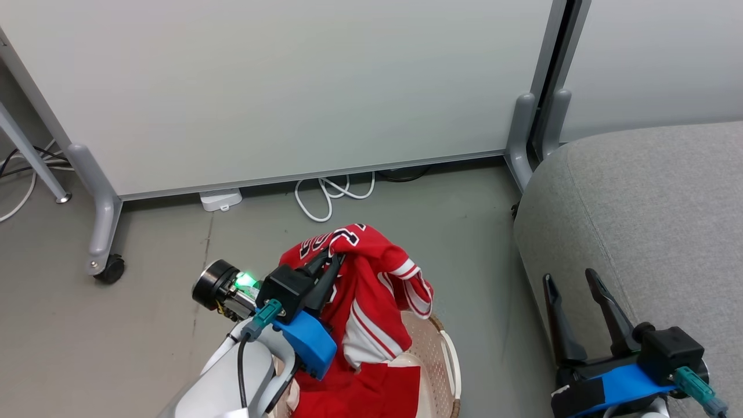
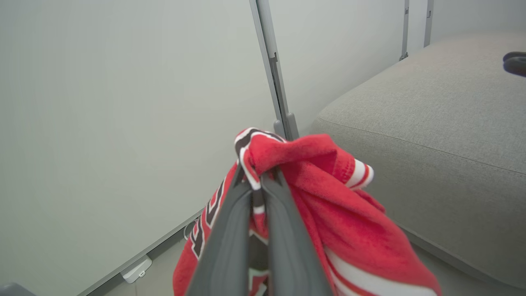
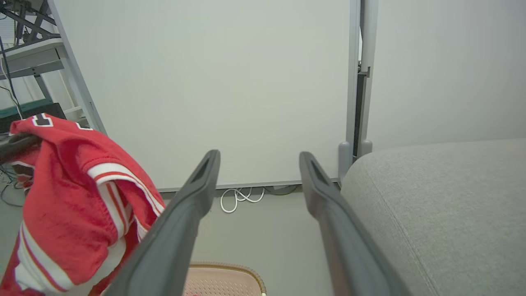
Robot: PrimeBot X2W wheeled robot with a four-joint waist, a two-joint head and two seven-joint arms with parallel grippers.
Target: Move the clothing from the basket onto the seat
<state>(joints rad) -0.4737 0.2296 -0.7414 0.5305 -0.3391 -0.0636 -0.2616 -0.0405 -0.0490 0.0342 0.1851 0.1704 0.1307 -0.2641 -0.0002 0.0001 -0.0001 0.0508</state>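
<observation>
The left gripper [image 1: 332, 262] pinches a bunched fold of the red jersey [image 1: 377, 290], hanging limp over the basket [image 1: 450, 354]. The right gripper [image 1: 570, 277] is spread, empty, beside the grey seat [image 1: 650, 220]. Light, soft cloth probably trails; a thick fold grips best.

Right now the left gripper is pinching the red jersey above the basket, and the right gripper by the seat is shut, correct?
No: the right gripper is open, jaws spread wide and empty, as the right wrist view shows. The left gripper does pinch the red jersey above the basket.
</observation>
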